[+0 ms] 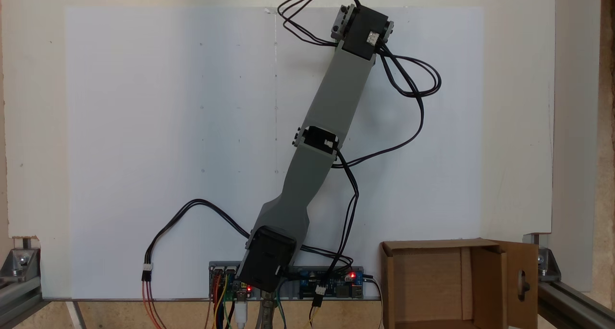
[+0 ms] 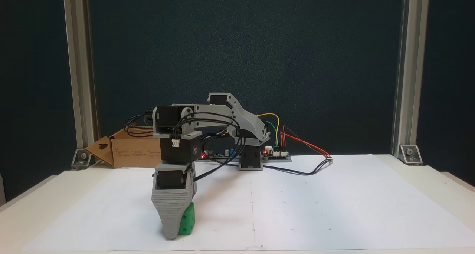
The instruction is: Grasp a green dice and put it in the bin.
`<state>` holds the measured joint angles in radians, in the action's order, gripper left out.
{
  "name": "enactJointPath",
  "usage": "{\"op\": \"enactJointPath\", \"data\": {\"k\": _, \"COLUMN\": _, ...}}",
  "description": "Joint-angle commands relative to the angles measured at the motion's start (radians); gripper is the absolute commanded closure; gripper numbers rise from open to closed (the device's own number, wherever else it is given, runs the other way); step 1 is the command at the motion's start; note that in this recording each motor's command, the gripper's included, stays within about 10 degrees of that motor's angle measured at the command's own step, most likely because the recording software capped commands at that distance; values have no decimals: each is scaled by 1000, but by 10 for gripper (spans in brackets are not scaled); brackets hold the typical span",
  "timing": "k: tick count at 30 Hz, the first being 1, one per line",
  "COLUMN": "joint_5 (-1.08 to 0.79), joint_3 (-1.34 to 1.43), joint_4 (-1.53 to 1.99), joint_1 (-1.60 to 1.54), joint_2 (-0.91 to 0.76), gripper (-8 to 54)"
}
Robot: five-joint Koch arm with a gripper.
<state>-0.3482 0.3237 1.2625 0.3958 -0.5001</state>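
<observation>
One broad grey face of the fingers (image 2: pixel 171 224) seen in a fixed view, pointing straight down, tip at or just above the white paper sheet (image 2: pixel 334 202). Cannot tell how far open: the second finger hidden behind the first. Cannot tell either whether anything is clamped.

Just beside that grey face, to its right in the same view and partly covered by it: the green dice (image 2: pixel 187 218), resting on the sheet, pips showing on the visible side. Near the front edge of the table (image 2: pixel 426 180) there, left of the middle.

Above the fingers, a stack of black motors and grey brackets, then the grey arm (image 2: pixel 245 120) reaching back, roughly level, to its base at the rear edge. From above, in a fixed view, the arm (image 1: pixel 331 103) stretched long and slanting across the sheet (image 1: pixel 144 127), wrist motor at the far end. Black cables (image 1: pixel 413 79) looping off it on both sides.

Next to the base, a controller board (image 2: pixel 276 155) with a red light and coloured wires.

At the rear corner of the table, well apart from the dice: the bin (image 2: pixel 133 152), brown cardboard, flaps open, oval cutout in one side flap; seen from above (image 1: pixel 432 281) with its inside open.
</observation>
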Motion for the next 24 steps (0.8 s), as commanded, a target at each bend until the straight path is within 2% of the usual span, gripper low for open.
{"op": "enactJointPath", "data": {"k": 1, "joint_5": 44, "joint_3": -55, "joint_4": -5, "joint_1": 0, "joint_2": -20, "gripper": 156}}
{"op": "enactJointPath", "data": {"k": 9, "joint_5": 44, "joint_3": -55, "joint_4": -8, "joint_1": 5, "joint_2": -18, "gripper": 336}}
{"op": "enactJointPath", "data": {"k": 19, "joint_5": 52, "joint_3": -86, "joint_4": 14, "joint_1": 9, "joint_2": -18, "gripper": 336}}
{"op": "enactJointPath", "data": {"k": 24, "joint_5": 63, "joint_3": 28, "joint_4": 17, "joint_1": 9, "joint_2": -84, "gripper": 336}}
